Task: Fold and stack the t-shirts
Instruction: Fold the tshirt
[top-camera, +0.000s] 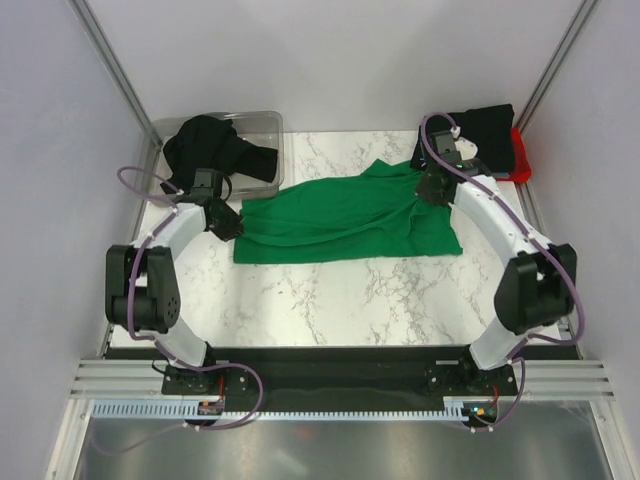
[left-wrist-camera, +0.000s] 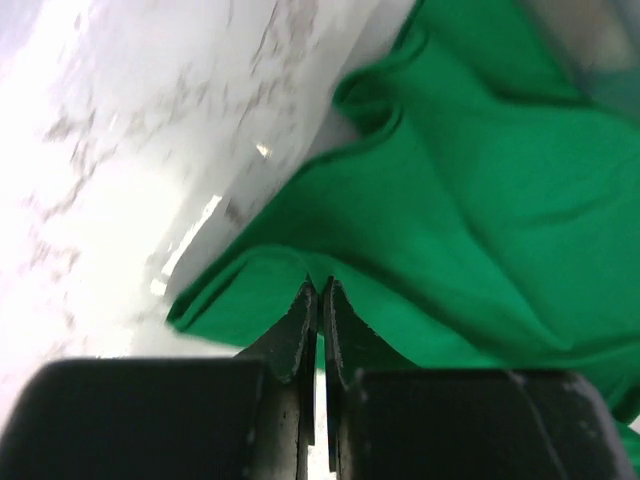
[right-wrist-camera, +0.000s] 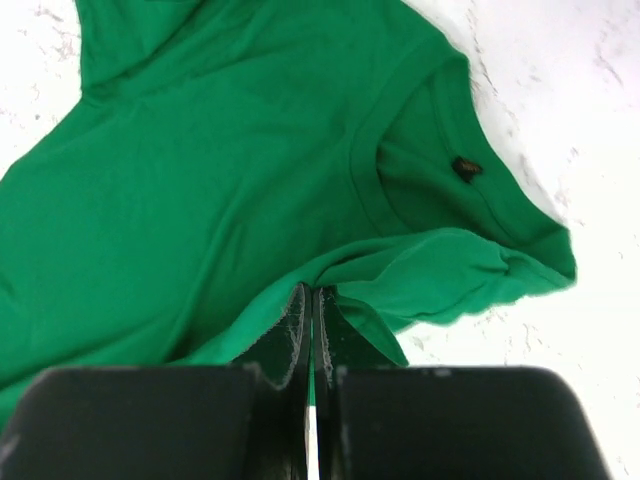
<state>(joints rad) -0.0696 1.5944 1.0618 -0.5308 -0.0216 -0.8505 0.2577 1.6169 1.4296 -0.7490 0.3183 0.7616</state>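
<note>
At the back left sits a see-through plastic bin (top-camera: 265, 128) with soft black t-shirts (top-camera: 205, 145) heaped in it, all floppy and bunched up. Just in front of it, the left gripper (left-wrist-camera: 318, 292) has its two thin dark fingers pressed tight on the folded left edge of the green t-shirt (top-camera: 340, 218). This bright shirt lies stretched across the middle of the shiny white marble table (top-camera: 330, 300), with soft wrinkles in it. The right gripper (right-wrist-camera: 312, 293) pinches the green cloth too, near the round collar (right-wrist-camera: 365, 175). In the back right corner a black t-shirt (top-camera: 488, 128) lies on a red bin (top-camera: 520, 160).
</note>
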